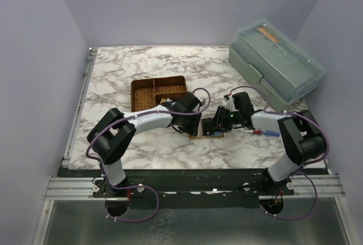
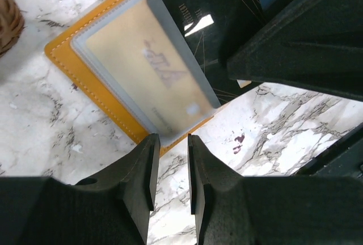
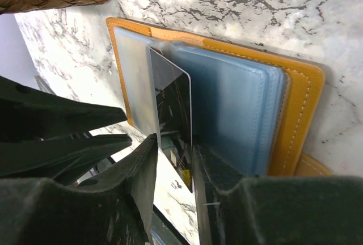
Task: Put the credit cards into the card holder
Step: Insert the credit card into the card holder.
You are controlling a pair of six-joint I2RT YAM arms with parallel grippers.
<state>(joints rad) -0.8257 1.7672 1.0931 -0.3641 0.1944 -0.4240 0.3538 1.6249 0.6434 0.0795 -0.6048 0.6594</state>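
Observation:
The orange-tan card holder (image 3: 300, 97) lies open on the marble, with clear sleeves (image 3: 232, 103) fanned out. It also shows in the left wrist view (image 2: 74, 63) and, mostly hidden under the grippers, in the top view (image 1: 199, 136). A dark glossy card (image 3: 173, 97) stands partly inside a sleeve, between my right gripper's (image 3: 176, 143) jaws. It leans on one finger and a gap shows to the other. My left gripper (image 2: 173, 137) is narrowly open at the holder's edge. A yellowish card (image 2: 147, 63) sits in a sleeve. The two grippers (image 1: 193, 123) (image 1: 218, 123) face each other.
The brown woven divided basket (image 1: 156, 92) stands just behind the holder. A grey-green lidded plastic box (image 1: 278, 63) sits at the back right. A blue and red screwdriver lies on the marble by my right forearm.

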